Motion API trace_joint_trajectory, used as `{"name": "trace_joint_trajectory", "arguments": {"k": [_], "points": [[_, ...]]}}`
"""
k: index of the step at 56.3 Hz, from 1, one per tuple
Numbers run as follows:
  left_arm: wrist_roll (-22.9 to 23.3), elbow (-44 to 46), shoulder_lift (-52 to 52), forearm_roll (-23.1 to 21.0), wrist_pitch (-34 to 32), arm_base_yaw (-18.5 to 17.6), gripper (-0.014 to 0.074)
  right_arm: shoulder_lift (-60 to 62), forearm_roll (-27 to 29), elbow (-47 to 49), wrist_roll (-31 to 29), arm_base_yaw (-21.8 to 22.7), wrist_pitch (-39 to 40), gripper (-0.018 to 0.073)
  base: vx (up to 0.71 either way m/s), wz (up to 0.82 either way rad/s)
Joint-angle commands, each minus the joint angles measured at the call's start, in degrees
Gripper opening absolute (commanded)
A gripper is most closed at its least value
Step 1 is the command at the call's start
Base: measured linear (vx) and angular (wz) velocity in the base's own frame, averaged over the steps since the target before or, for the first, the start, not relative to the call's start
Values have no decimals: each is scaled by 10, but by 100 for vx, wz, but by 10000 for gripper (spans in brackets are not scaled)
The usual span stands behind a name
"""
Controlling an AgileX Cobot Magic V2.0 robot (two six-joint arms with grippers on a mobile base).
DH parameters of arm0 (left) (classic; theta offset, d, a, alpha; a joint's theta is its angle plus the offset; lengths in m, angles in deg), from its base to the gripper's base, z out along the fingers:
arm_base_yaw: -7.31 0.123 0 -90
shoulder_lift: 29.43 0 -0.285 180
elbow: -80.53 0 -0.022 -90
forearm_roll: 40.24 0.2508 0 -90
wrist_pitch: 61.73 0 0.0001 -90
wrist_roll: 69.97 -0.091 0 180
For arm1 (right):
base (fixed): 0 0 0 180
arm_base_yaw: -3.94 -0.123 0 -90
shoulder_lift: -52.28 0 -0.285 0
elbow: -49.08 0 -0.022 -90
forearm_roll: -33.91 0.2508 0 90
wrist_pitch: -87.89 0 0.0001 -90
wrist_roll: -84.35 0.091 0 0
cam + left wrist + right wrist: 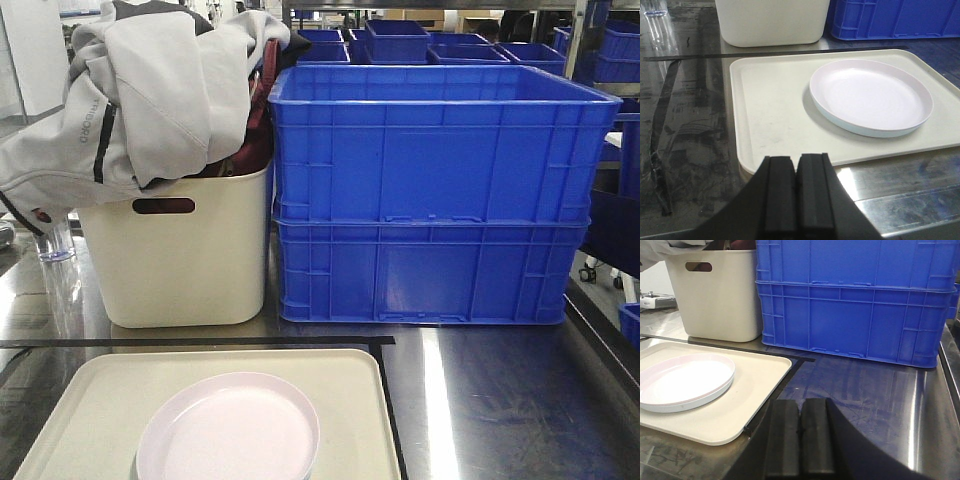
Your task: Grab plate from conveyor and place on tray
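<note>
A pale pink plate lies flat on the cream tray on the steel table. My left gripper hangs shut and empty above the tray's near left edge, apart from the plate. Off the tray's right corner, over bare steel, my right gripper is also shut with nothing in it. The conveyor is out of view.
Behind the tray stand a tall cream bin stuffed with a grey jacket and two stacked blue crates. Black tape lines mark the steel around the tray. A clear glass stands far left.
</note>
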Motion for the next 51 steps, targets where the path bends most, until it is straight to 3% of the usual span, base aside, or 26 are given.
{"name": "trace_joint_trajectory", "arguments": {"k": [1,23,28,39,44,51], "points": [[6,14,7,-8,-45,-3,0,-10,-13,15,1,2,43,-9,0,0],[5,-25,-5,-2,-64,-3,0,-10,-13,15,1,2,43,-9,0,0],[-15,-91,-38,30,-159,-3,0,-10,-13,15,1,2,43,-9,0,0],[-15,-277,-137,31,-380,-2,1,-10,-13,15,1,2,43,-9,0,0],[-22,-271,-131,41,-332,0,1,-9,-13,15,1,2,43,-9,0,0],[-23,-272,-132,41,-331,0,1,-11,-13,15,1,2,42,-9,0,0]]}}
